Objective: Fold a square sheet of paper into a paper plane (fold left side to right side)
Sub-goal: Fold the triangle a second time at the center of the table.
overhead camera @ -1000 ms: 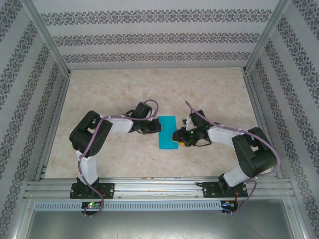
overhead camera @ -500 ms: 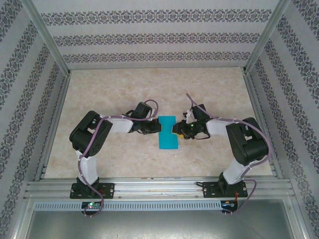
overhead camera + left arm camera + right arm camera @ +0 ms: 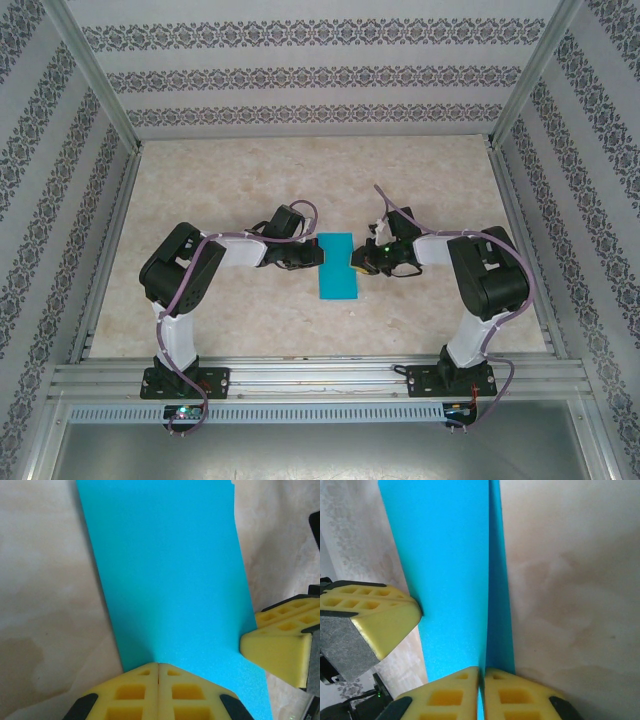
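The square sheet of paper (image 3: 337,272) is teal-blue and lies on the table between the arms as a tall narrow rectangle, folded over itself. My left gripper (image 3: 320,257) is shut, and its yellow fingertips (image 3: 150,672) press down on the sheet (image 3: 170,580) at its left edge. My right gripper (image 3: 351,262) is at the sheet's right edge. In the right wrist view it (image 3: 481,669) is shut on a raised layer of the paper (image 3: 450,570), and a thin teal strip shows between its jaws. A darker lower layer (image 3: 500,605) lies flat beside it.
The beige marbled tabletop (image 3: 300,180) stretches around the sheet. An aluminium rail (image 3: 320,375) runs along the near edge by both arm bases. Patterned walls and metal posts (image 3: 95,70) close in the back and sides.
My right gripper has moved a little away from the bases onto the sheet's right edge, and its jaws have shut on the paper. The left gripper has stayed put.
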You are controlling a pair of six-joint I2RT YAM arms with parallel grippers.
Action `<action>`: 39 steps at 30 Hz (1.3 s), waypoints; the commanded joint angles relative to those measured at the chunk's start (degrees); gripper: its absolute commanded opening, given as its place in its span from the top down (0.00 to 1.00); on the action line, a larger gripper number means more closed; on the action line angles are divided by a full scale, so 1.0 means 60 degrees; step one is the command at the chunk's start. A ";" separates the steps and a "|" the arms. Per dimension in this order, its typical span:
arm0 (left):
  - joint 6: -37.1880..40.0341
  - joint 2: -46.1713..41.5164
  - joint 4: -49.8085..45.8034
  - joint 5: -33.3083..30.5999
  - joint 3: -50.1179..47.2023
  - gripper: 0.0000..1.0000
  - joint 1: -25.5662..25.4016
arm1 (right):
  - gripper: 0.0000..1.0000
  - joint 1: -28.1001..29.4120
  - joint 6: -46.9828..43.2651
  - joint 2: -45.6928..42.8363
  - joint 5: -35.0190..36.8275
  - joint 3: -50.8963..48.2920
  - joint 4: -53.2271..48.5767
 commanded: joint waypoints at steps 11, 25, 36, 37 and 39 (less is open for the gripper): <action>0.2317 -0.2531 -0.1331 -0.1504 -0.0544 0.76 -0.0931 | 1.00 -0.0102 0.0250 -0.0820 -0.0304 0.0077 -0.1100; 0.4151 -0.2314 -0.3417 -0.5007 0.0793 0.39 -0.4623 | 1.00 -0.0123 0.0652 -0.1243 -0.0106 0.0195 -0.1687; 0.4691 -0.0377 -0.4792 -0.6991 0.2627 0.32 -0.5292 | 1.00 -0.0106 0.0800 -0.1227 -0.0062 0.0165 -0.1584; 0.4710 -0.0265 -0.4873 -0.7115 0.2734 0.32 -0.5292 | 1.00 -0.0105 0.0806 -0.1227 -0.0062 0.0165 -0.1584; 0.4754 -0.0147 -0.4962 -0.7217 0.2856 0.35 -0.5292 | 1.00 -0.0107 0.0815 -0.1219 -0.0047 0.0151 -0.1569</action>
